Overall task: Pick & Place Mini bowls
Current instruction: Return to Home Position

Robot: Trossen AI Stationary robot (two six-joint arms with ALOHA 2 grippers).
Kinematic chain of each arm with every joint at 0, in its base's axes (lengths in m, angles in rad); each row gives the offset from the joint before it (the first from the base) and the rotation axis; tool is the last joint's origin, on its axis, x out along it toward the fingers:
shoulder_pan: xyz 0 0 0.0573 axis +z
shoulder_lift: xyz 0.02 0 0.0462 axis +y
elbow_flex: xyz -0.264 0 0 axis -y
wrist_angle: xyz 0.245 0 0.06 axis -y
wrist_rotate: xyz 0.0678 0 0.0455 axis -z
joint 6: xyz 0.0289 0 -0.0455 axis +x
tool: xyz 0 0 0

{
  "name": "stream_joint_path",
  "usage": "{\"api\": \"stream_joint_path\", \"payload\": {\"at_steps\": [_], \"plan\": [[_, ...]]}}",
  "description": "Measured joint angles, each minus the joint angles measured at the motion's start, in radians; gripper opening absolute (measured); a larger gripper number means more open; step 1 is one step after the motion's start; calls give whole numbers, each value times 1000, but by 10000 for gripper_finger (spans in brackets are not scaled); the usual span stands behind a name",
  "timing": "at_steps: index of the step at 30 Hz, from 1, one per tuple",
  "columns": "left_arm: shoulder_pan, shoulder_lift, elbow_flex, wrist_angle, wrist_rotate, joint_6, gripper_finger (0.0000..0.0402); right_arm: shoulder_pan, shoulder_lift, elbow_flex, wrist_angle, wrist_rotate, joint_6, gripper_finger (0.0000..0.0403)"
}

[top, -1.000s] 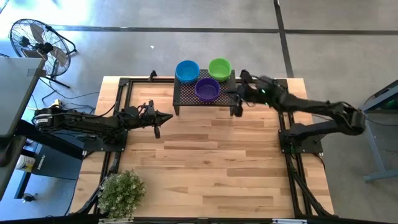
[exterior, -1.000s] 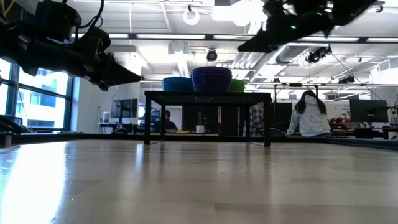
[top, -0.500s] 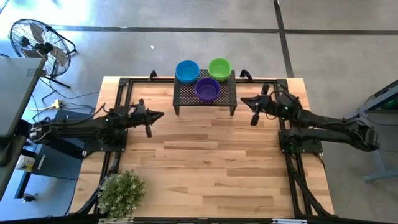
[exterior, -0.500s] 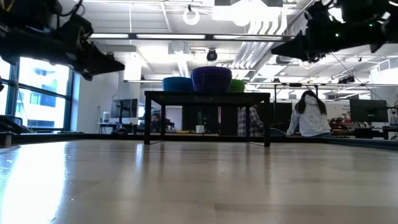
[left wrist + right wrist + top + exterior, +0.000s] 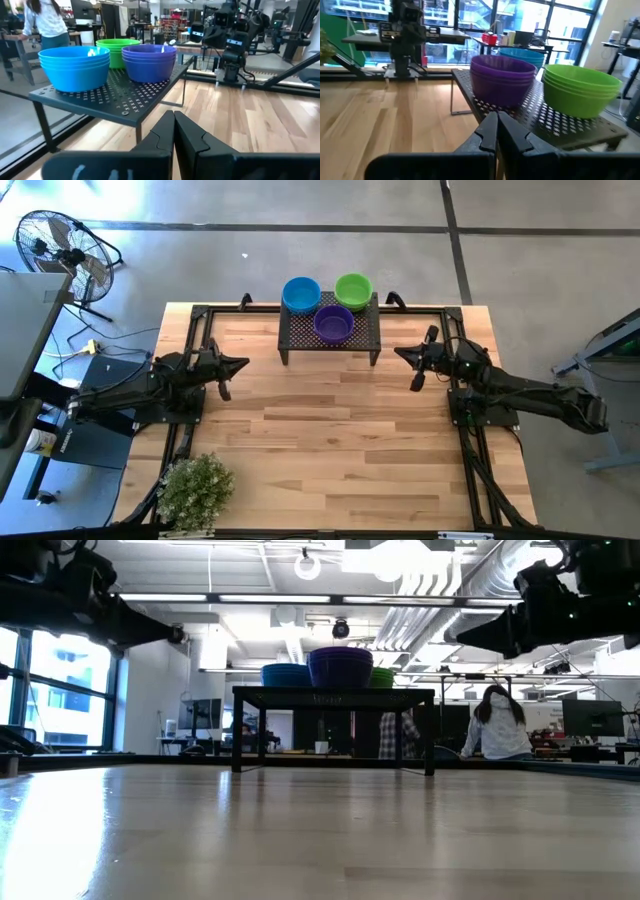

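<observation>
1. High view: three stacks of mini bowls sit on the black rack at the far edge of the table. The blue stack is at the rack's back left, the green stack at its back right, and the purple stack in front, between them. The left gripper hovers over the table's left side, well apart from the rack and pointing inward. The right gripper hovers over the right side, near the rack's right end. A potted plant stands at the near left corner.
2. Low view: the rack stands on its legs and carries the blue stack, the purple stack and the green stack. The left gripper and the right gripper hang high on either side. A person stands in the room behind.
3. Left wrist view: the fingers are pressed together, closed on nothing, and point at the rack.
4. Right wrist view: the fingers are likewise closed on nothing, and the purple stack lies nearest ahead.
</observation>
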Motion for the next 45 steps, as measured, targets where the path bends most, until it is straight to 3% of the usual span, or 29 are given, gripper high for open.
{"api": "stream_joint_path", "payload": {"at_steps": [7,11,22,27,34,39,45], "plan": [[0,-28,-48,2,-16,7,0,-64,-152,-48,-65,-48,37,0],[0,-28,-57,10,-37,-8,0,-51,-232,-78,-69,-21,74,0],[0,-28,-58,11,-48,-9,0,227,-305,-94,-96,362,-21,0],[0,-28,-59,10,-56,-8,0,258,-382,-94,-193,250,-34,0],[0,-28,-59,9,-73,-9,0,111,-507,-90,-371,74,19,0],[0,-28,-59,-2,-77,-13,0,35,-507,-130,-320,132,30,0],[0,-28,-74,29,-83,-16,0,30,-504,-131,-322,154,42,0]]}}
